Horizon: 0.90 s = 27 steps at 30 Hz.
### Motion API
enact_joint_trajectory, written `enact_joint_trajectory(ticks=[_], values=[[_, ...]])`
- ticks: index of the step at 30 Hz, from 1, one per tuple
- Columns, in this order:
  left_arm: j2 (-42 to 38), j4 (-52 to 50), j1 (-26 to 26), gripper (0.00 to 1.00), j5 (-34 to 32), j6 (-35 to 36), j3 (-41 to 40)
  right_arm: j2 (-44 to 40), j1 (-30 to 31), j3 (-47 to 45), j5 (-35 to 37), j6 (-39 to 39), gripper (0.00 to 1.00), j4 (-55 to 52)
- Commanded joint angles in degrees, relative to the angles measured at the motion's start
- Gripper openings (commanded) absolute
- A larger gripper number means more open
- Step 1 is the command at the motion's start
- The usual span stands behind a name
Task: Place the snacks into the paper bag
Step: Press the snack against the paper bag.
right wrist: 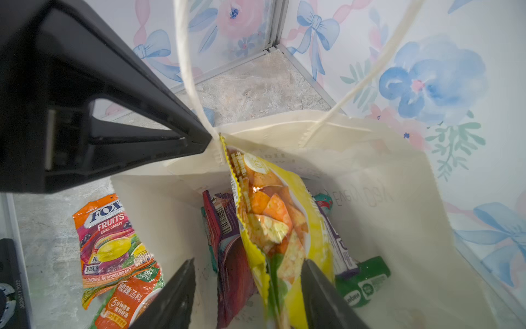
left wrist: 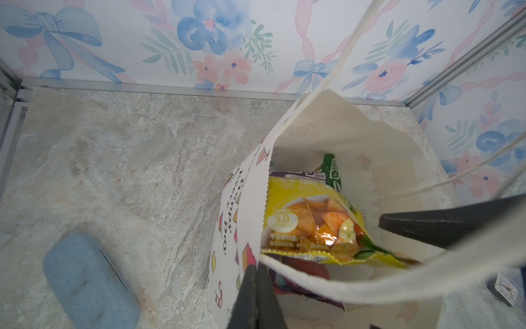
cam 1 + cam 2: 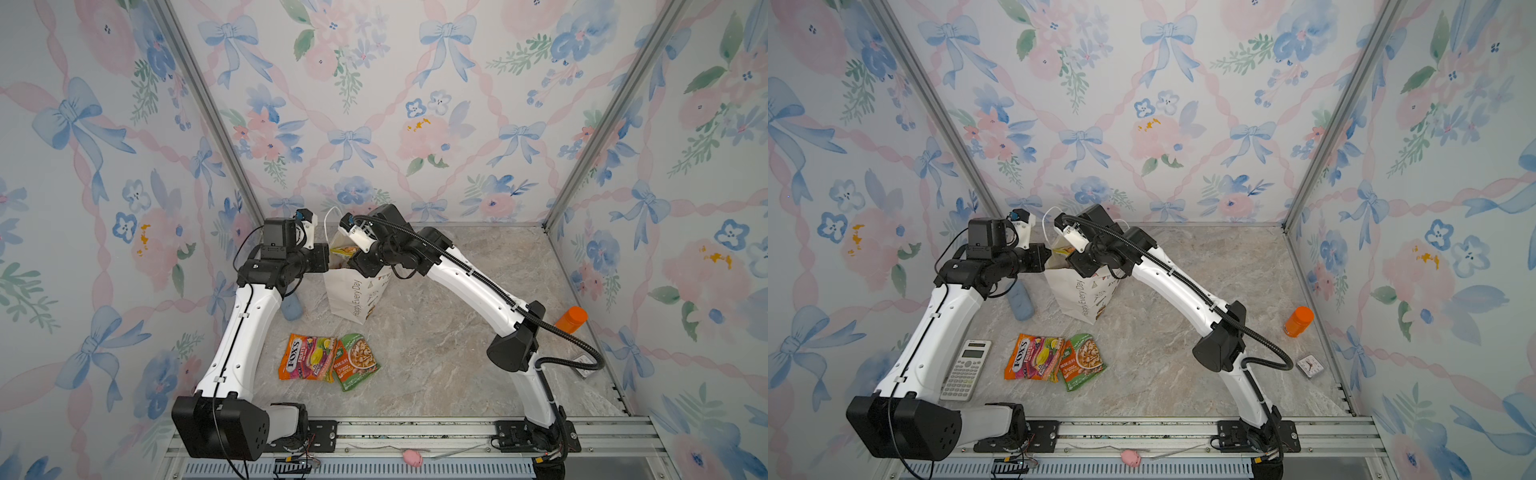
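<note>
The white paper bag (image 3: 353,295) (image 3: 1077,297) stands upright at the back of the table, its mouth held wide. My left gripper (image 2: 257,273) is shut on the bag's near rim (image 2: 327,134). Directly over the mouth, my right gripper (image 1: 248,262) stands open, jaws wide apart. A yellow snack packet (image 1: 279,216) (image 2: 307,222) hangs loose between them, down inside the bag, on top of purple and green packets (image 1: 367,279). Two snacks lie on the table in front of the bag: an orange FOX'S packet (image 3: 305,357) (image 3: 1030,357) and a green-and-orange packet (image 3: 357,361) (image 3: 1084,361).
A blue fabric case (image 3: 293,309) (image 2: 88,282) lies left of the bag. A white calculator (image 3: 966,370) sits beside the left arm. An orange-capped bottle (image 3: 571,320) and a small clock (image 3: 1310,365) are by the right wall. The bag's cord handles (image 1: 185,57) rise near both grippers.
</note>
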Motion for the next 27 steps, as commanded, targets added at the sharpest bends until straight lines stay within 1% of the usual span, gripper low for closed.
enact_joint_trajectory(ticks=[1, 4, 8, 12, 17, 24, 27], values=[[-1.5, 0.6, 0.4, 0.00, 0.0, 0.0, 0.7, -5.8, -0.4, -2.2, -2.1, 2.1, 0.61, 3.4], [-1.6, 0.6, 0.3, 0.00, 0.0, 0.0, 0.6, -7.1, -0.5, -3.6, -0.9, 2.4, 0.59, 5.1], [-1.7, 0.6, 0.4, 0.00, 0.2, 0.0, 0.6, -5.7, -0.5, -2.7, 1.1, 1.9, 0.55, 3.9], [-1.7, 0.6, 0.3, 0.00, 0.3, 0.0, 0.6, -4.3, -0.6, -2.1, 1.9, 2.4, 0.38, 3.6], [-1.7, 0.6, 0.4, 0.00, 0.3, 0.1, 0.6, -1.9, -1.3, -0.1, 1.5, 3.7, 0.23, 2.7], [-1.5, 0.7, 0.4, 0.00, 0.2, 0.1, 0.6, 0.9, -2.2, 0.4, 0.4, 5.6, 0.19, 1.5], [-1.6, 0.6, 0.4, 0.00, 0.1, 0.1, 0.5, 2.2, -2.8, 0.5, -1.0, 6.9, 0.15, 1.6]])
